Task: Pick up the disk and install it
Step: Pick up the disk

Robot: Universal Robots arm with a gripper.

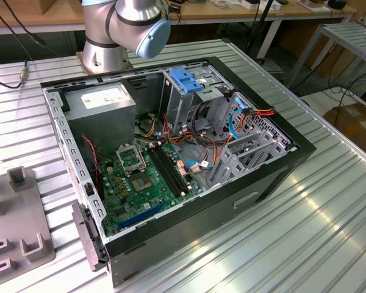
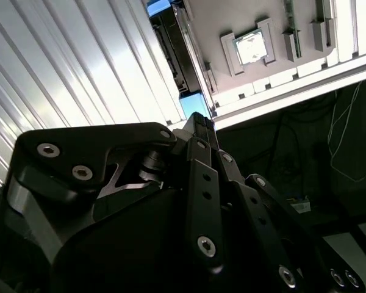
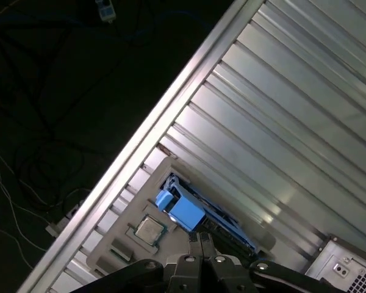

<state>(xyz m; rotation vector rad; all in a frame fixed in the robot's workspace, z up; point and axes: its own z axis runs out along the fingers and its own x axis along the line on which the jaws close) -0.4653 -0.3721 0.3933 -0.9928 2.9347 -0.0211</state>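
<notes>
- The grey holder plate [image 3: 147, 194] is lying at the table [image 3: 293, 122] edge, with a chip [image 3: 149, 230] sitting in it.
- The disk [image 3: 183, 210] is standing on its side in this plate, just beside the chip.
- The claw [image 3: 202, 241] is hanging close over the disk, clenched on nothing; if it descends like this, it is probably risking to strike the disk's top and tip it off the edge.

You are looking at bright overhead light glaring in streaks off the ribbed metal table [image 1: 329, 213] in the exterior view; in both wrist views the gripper [image 3: 201, 239] is sitting dark against that shining metal.
</notes>
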